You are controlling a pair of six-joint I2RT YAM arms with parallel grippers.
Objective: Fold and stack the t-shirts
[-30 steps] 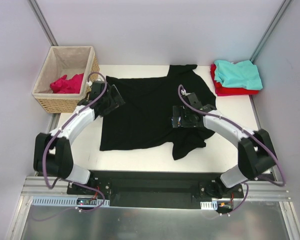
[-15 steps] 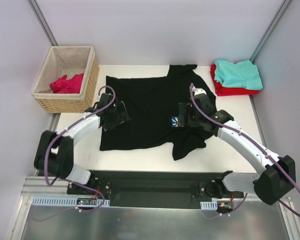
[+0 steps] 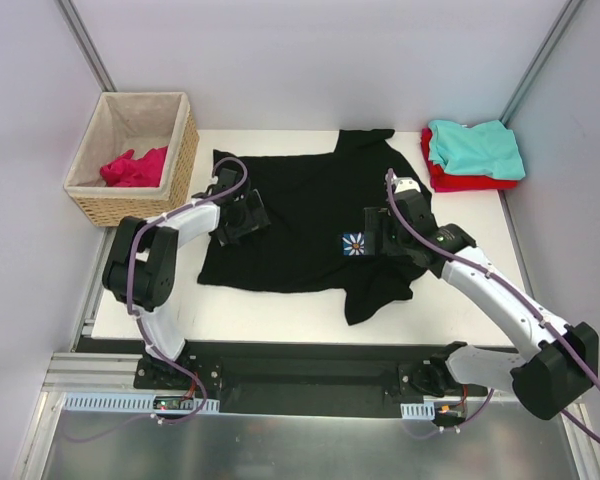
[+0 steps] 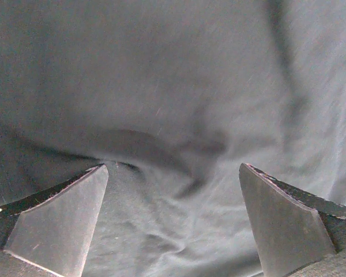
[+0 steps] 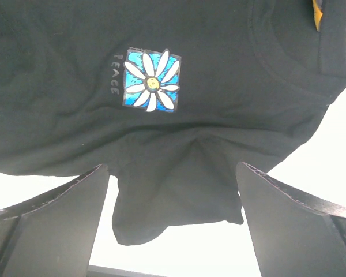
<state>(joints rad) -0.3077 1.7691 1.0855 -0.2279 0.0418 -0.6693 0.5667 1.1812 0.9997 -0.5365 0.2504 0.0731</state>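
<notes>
A large black t-shirt [image 3: 300, 200] lies spread on the white table, its blue flower print [image 3: 354, 243] facing up. My left gripper [image 3: 248, 215] hovers low over the shirt's left half, open, with wrinkled black cloth [image 4: 179, 173] between its fingers. My right gripper [image 3: 378, 232] is open above the shirt's right side. In the right wrist view the flower print [image 5: 151, 79] and a sleeve [image 5: 173, 202] lie below the open gripper [image 5: 173, 219]. A folded teal t-shirt [image 3: 477, 147] rests on a red t-shirt [image 3: 450, 178] at the back right. A magenta-pink t-shirt [image 3: 135, 167] sits in the basket.
The woven wicker basket [image 3: 100, 205] with beige lining stands at the back left, on the table's corner. White walls and metal posts close in the back and sides. Bare table [image 3: 460, 215] shows right of the black shirt.
My left gripper has swung right and down over the shirt's left half, and the shirt's lower left edge has drawn in. My right gripper has shifted right, uncovering the flower print.
</notes>
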